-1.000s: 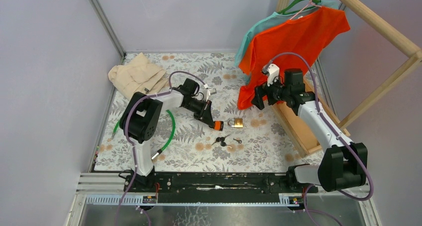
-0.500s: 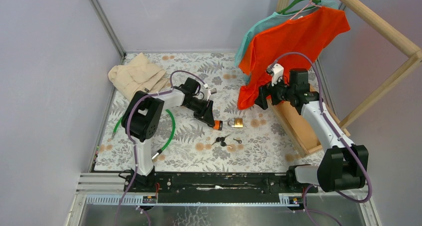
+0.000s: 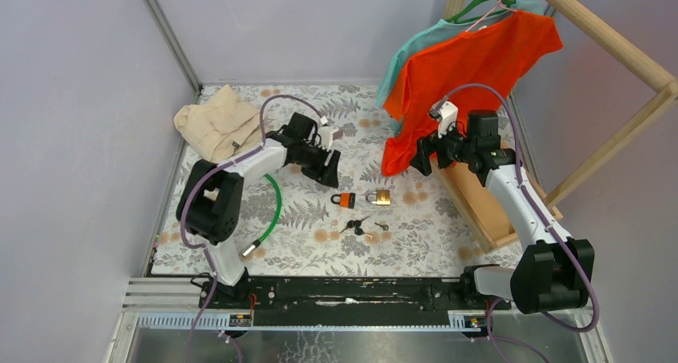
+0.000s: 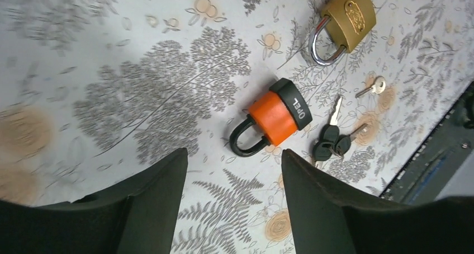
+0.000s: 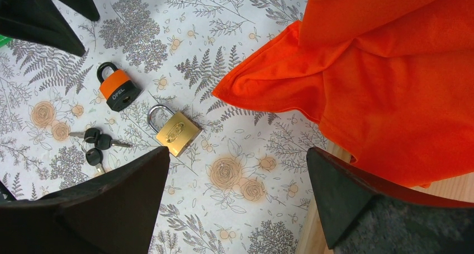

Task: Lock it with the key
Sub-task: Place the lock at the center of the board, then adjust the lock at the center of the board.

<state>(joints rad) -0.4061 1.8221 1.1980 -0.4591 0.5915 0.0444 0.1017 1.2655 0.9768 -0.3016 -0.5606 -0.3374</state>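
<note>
Floral table (image 3: 432, 227) bears orange padlock (image 3: 344, 200), brass padlock (image 3: 379, 197), keys (image 3: 357, 225), cable (image 3: 276, 207), cloth (image 3: 220, 121).

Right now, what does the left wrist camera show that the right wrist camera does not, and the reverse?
Only the left wrist view: a small silver key and a black rail at the table's edge. Only the right wrist view: an orange shirt. Both views: the orange padlock, the brass padlock and the black keys on the flowered table, with the padlocks not touching.
</note>
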